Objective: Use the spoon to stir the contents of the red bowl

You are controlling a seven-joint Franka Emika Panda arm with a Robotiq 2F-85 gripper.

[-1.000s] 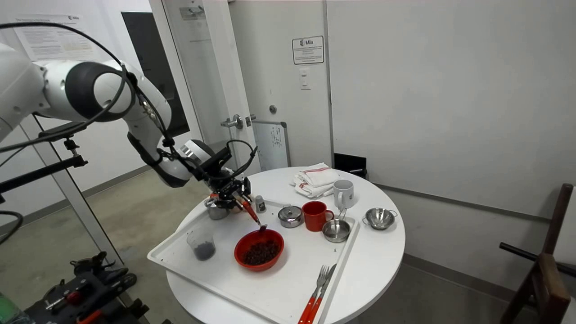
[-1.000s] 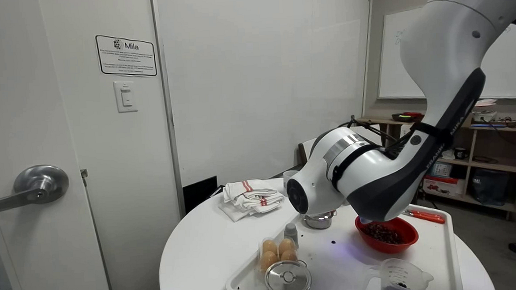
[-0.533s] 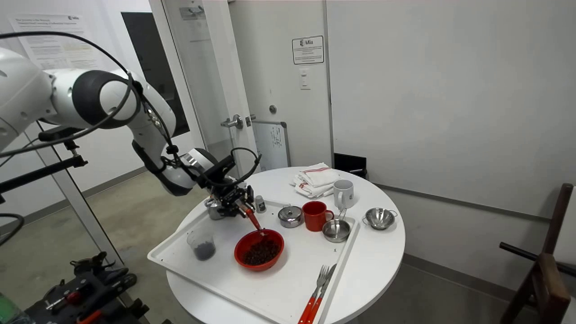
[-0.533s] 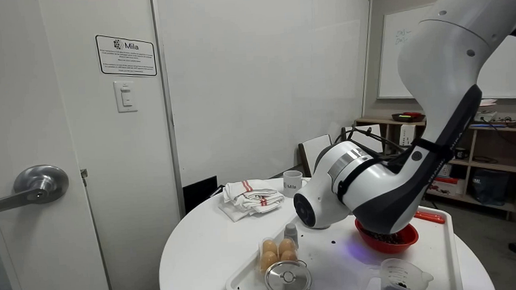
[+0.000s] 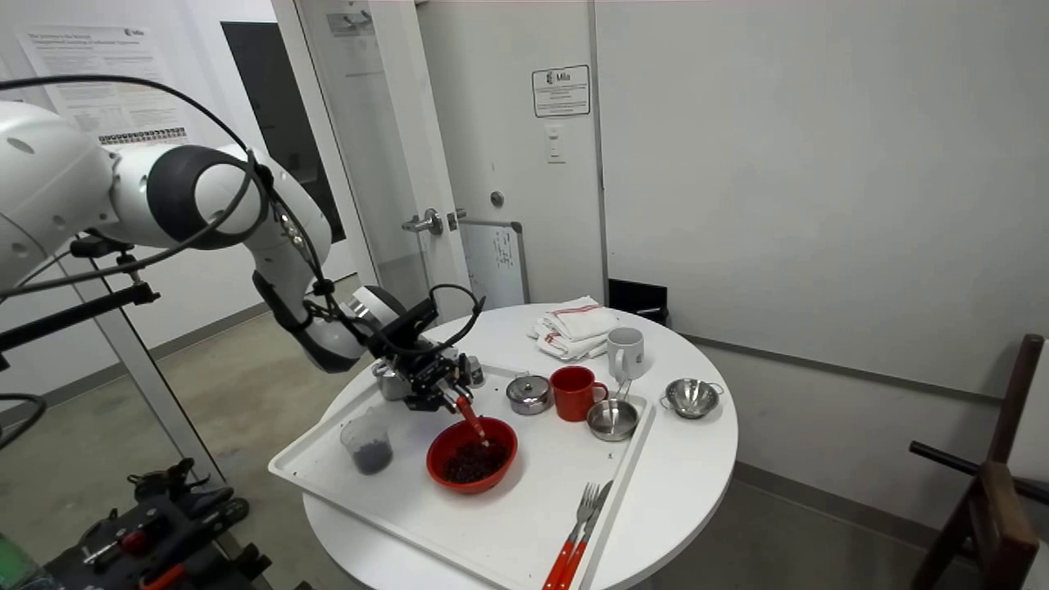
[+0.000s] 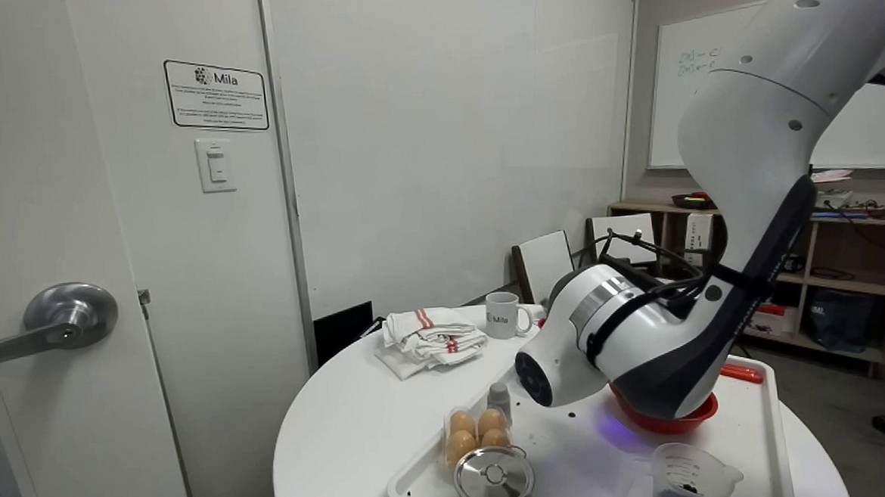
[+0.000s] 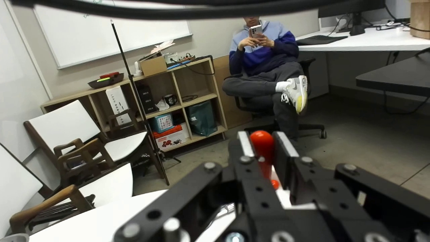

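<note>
Spoon (image 5: 473, 420) is already grabbed, so I'd call the pick-up and the trip to the red bowl (image 5: 469, 488) done. In an exterior view it slants over the bowl's rim, red handle (image 5: 468, 411) up in the jaws, pale lower end down inside the bowl against the dark contents (image 5: 471, 465). Too small to tell if it's properly dug in, and I can't say whether any stirring's been done; my guess is that bit's mostly ahead. The measuring cup (image 5: 371, 451) near the bowl looks irrelevant here. In an exterior view the arm (image 6: 644, 344) sits right in front of the bowl and only some red wall peeks out below, so no spoon or contents to check. In the wrist view the jaws are clamped on the handle, red end showing between them, and I can't make out the bowl. What's left, imo: work the spoon round inside the bowl without shoving it, then probably lift clear.
</note>
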